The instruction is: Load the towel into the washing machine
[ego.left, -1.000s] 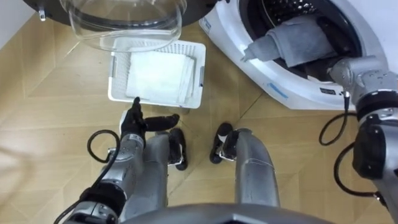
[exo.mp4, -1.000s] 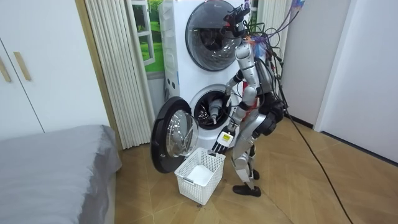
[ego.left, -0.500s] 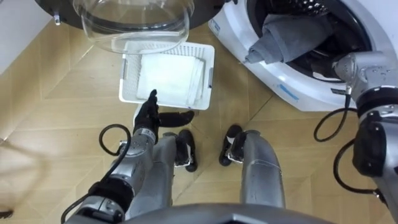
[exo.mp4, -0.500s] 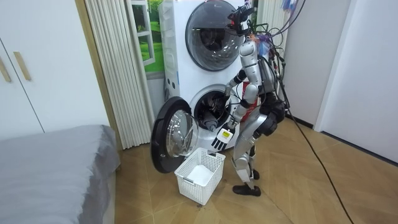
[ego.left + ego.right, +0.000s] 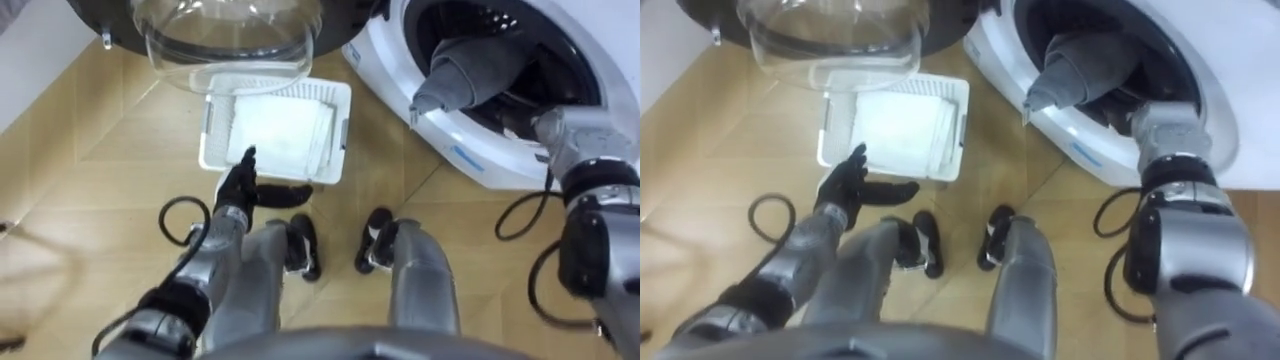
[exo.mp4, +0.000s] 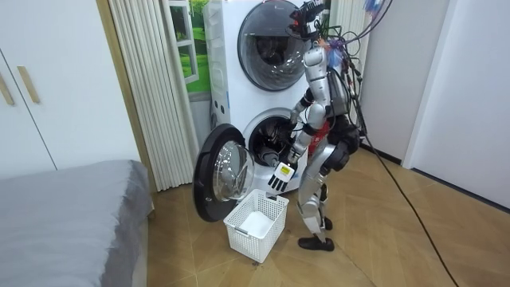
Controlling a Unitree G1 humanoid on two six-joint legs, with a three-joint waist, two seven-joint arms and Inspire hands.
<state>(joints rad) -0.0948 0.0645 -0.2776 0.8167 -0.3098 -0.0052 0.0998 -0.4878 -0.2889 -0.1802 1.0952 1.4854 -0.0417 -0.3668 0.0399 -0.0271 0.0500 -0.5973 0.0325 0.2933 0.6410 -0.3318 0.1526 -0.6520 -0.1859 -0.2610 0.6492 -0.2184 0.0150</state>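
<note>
A grey towel (image 5: 482, 62) lies bunched in the mouth of the lower washing machine (image 5: 452, 152), with one corner hanging over the white rim. My right forearm (image 5: 590, 160) reaches into the drum beside the towel, and the hand is hidden inside. My left hand (image 5: 240, 186) hangs open above the floor, just in front of the white basket (image 5: 212, 140). In the room view I stand upright before the stacked machines, with the left hand (image 6: 279, 177) above the basket (image 6: 255, 227).
The machine's round glass door (image 5: 230, 45) stands open over the basket's far side. White folded cloth (image 5: 280, 130) lies in the basket. A second machine (image 6: 267, 40) is stacked above. A grey bed (image 6: 72, 207) and curtain (image 6: 151, 88) are at the room view's left.
The towel has bunched up and its end droops lower at the drum's mouth, and my right hand has opened. The eye view has shifted. My left hand has barely moved.
</note>
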